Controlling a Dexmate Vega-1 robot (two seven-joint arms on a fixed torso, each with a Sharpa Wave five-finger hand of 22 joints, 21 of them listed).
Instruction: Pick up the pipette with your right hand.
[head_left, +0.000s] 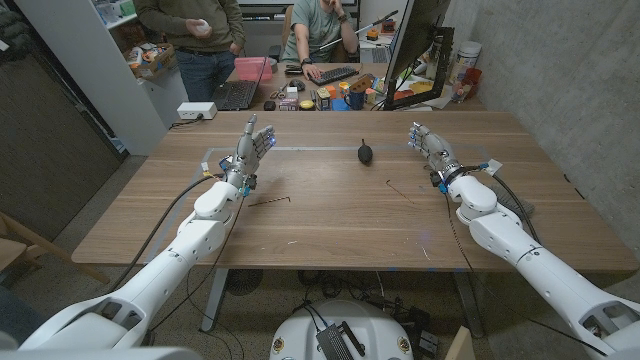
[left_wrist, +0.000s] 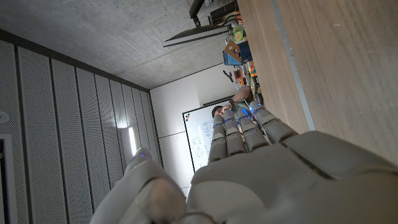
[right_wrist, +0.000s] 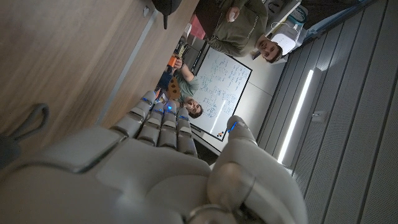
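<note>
Item: pipette (head_left: 365, 153), dark bulb, lying on the wooden table (head_left: 330, 225) between my hands, nearer the far edge. Right hand (head_left: 428, 143): empty, fingers apart, well clear, so I judge the reach not yet begun. Left hand (head_left: 252, 148): empty, fingers apart, parked aside.

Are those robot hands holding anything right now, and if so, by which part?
Nothing is held. The left hand and right hand are both open and empty; the small black bulb-shaped pipette lies untouched on the wooden table between them.

Office or lab workspace: concrete walls, a wooden table (head_left: 330, 215), a cluttered desk with keyboards (head_left: 236, 94) and a monitor (head_left: 408, 45), a whiteboard (right_wrist: 222, 93), two people (head_left: 320, 30) behind.
</note>
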